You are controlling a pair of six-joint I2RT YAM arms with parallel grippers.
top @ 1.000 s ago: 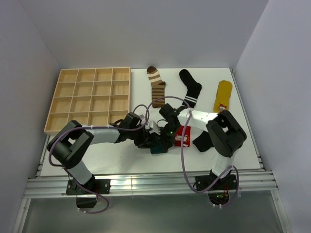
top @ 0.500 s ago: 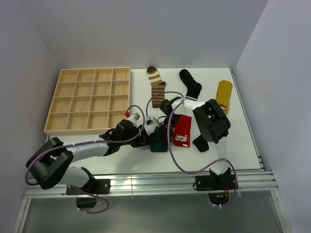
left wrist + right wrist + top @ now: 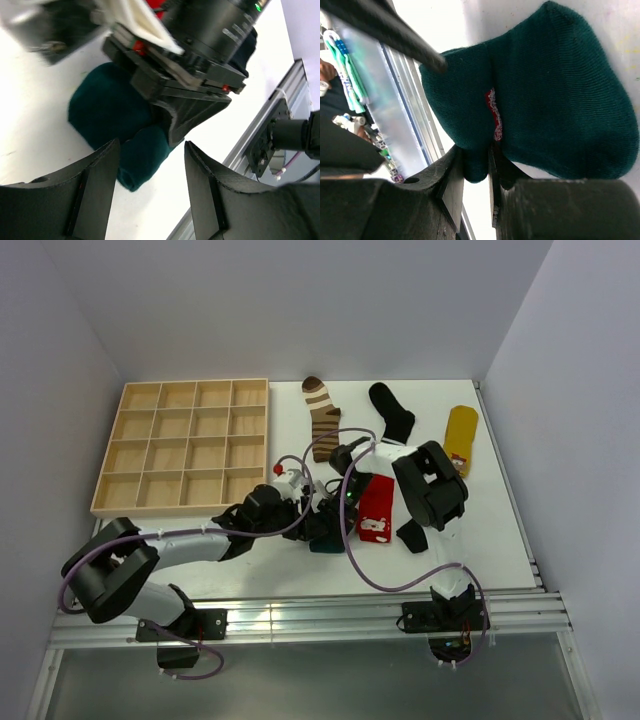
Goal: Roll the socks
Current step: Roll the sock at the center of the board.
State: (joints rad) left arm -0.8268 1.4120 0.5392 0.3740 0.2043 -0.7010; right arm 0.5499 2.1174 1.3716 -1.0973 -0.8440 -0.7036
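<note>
Near the front middle of the table (image 3: 260, 575), your teal sock (image 3: 325, 543) sits folded in a short lump (long way unclear), beside the red sock (image 3: 376, 508). Your right gripper (image 3: 476, 167) pinches its fold; your left gripper (image 3: 150, 150) has its fingers apart.

Tray (image 3: 195, 381) left of socks (image 3: 323, 420)

Six socks (image 3: 322, 420), one tray (image 3: 195, 382)
</note>
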